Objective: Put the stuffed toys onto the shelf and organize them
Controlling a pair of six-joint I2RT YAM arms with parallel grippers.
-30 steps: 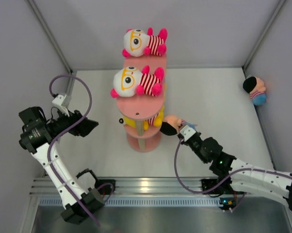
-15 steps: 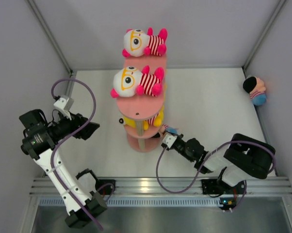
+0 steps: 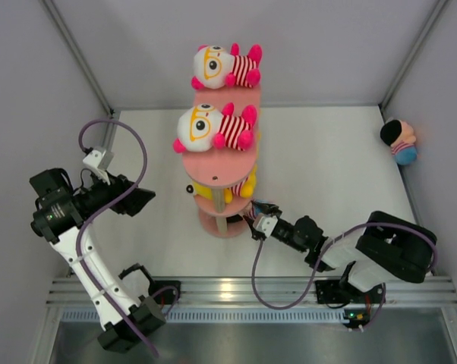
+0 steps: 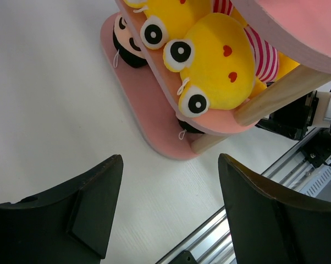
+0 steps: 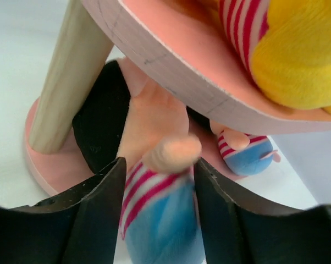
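right gripper [image 5: 160,165]: my fingers are opening around the black-haired doll's striped, blue body.
change: a second ago I carried it beside the shelf [image 3: 222,163]. Now its head is tucked onto the bottom tier [image 5: 47,165], and the release is under way.
left gripper [image 4: 171,159]: fingers spread, empty, hovering left of the shelf.
placed: yellow plush [image 4: 215,60] one tier up, white-faced dolls [image 3: 213,125] higher.
remaining: stray doll [image 3: 399,142] far right, against the wall.
surface: white table [image 3: 327,167], flat.
room: grey walls on three sides.

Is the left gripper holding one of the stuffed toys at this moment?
No, the left gripper stands open above the white table, with nothing between its jaws.
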